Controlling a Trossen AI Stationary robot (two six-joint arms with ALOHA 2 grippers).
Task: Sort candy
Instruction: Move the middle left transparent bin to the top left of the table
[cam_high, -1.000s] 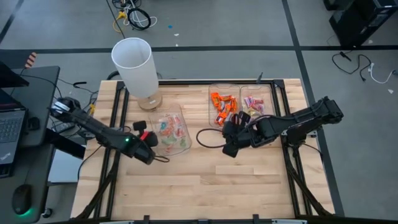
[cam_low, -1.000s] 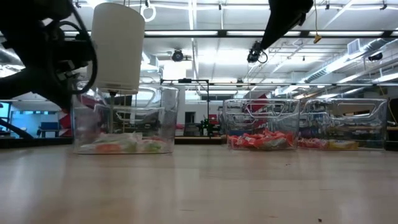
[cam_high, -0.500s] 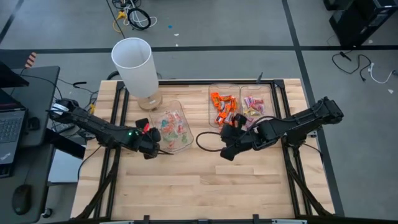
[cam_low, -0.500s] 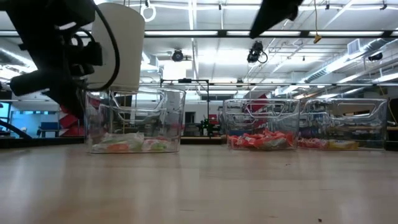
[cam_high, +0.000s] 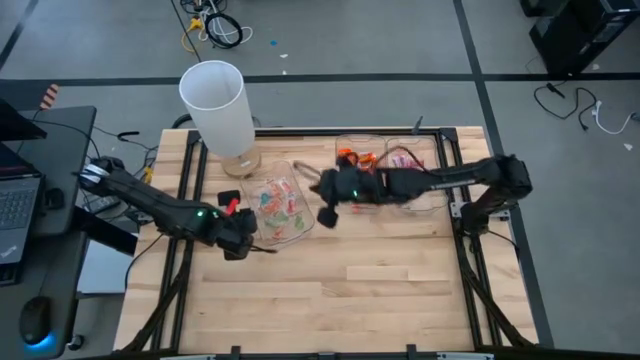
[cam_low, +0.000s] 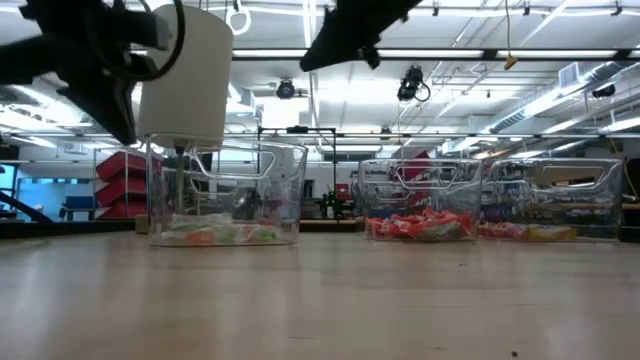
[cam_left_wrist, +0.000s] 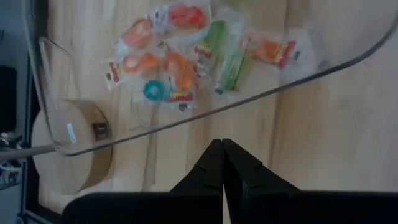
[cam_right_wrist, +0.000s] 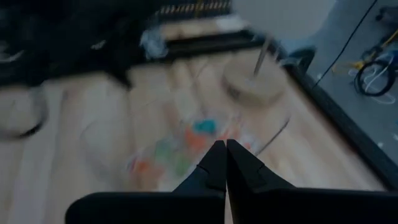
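Currently, on the left of the wooden table (cam_high: 300, 290), the left gripper (cam_high: 240, 240) is seen with its fingers pressed together and empty, just beside the near wall of the left clear tray (cam_high: 298, 235). In that tray lies the mixed candy (cam_high: 272, 208), in green, orange and pale wrappers; from the left wrist view the same sweets (cam_left_wrist: 186, 59) are seen through the curved tray wall, with the round lamp base (cam_left_wrist: 71, 146) close behind. The white lampshade (cam_high: 215, 100) stands at the back. Further right, the right gripper (cam_high: 328, 212) is stretched across towards the same tray, fingers likewise closed on nothing. Behind its arm, orange candy (cam_high: 350, 160) fills the middle tray (cam_high: 342, 145), and pink-and-yellow candy (cam_high: 405, 160) is partly hidden in the right tray (cam_high: 438, 150).

No loose sweet is seen on the table, so the sorting is judged nearly done, with the trays now being nudged or tidied. For this step to be done well, the tray should be pushed low on its wall and slowly, so that it slides rather than tips. Only one gripper should be brought in at a time, since both are crowding one tray, and the lamp base should be avoided.
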